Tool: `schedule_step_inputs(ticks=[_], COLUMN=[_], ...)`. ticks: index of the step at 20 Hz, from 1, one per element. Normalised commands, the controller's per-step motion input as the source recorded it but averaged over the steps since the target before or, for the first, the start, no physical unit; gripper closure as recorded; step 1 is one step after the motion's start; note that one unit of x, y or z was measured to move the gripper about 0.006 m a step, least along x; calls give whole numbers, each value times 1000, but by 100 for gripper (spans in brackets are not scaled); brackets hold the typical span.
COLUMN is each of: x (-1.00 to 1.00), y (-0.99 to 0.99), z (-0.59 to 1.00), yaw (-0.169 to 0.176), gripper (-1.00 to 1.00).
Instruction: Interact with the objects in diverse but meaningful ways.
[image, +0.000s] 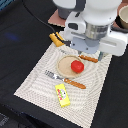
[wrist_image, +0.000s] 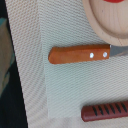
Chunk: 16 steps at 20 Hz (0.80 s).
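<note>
Tomato (image: 77, 66) sits on the round wooden plate (image: 64, 67) mid-placemat (image: 40, 85). Nearest lies the yellow packet (image: 62, 95) — its print unreadable — with bare mat at both sides. Beyond it, the fork (image: 65, 80); farther, the knife (wrist_image: 80, 54) and sausage (wrist_image: 105, 111). Claw open above the sausage — empty.

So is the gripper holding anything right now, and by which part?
Nothing: the gripper's fingers are open above the mat. The tomato sits free on the wooden plate.
</note>
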Motion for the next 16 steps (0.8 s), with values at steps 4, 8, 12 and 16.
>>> schedule_step_inputs(ticks=[4,8,12,16], x=[-149,-148,-264,-201], y=[0,0,-89,-211], z=[-8,-46,-236,-283], yaw=[370,370,295,180], gripper=[-100,-100,-100,-100])
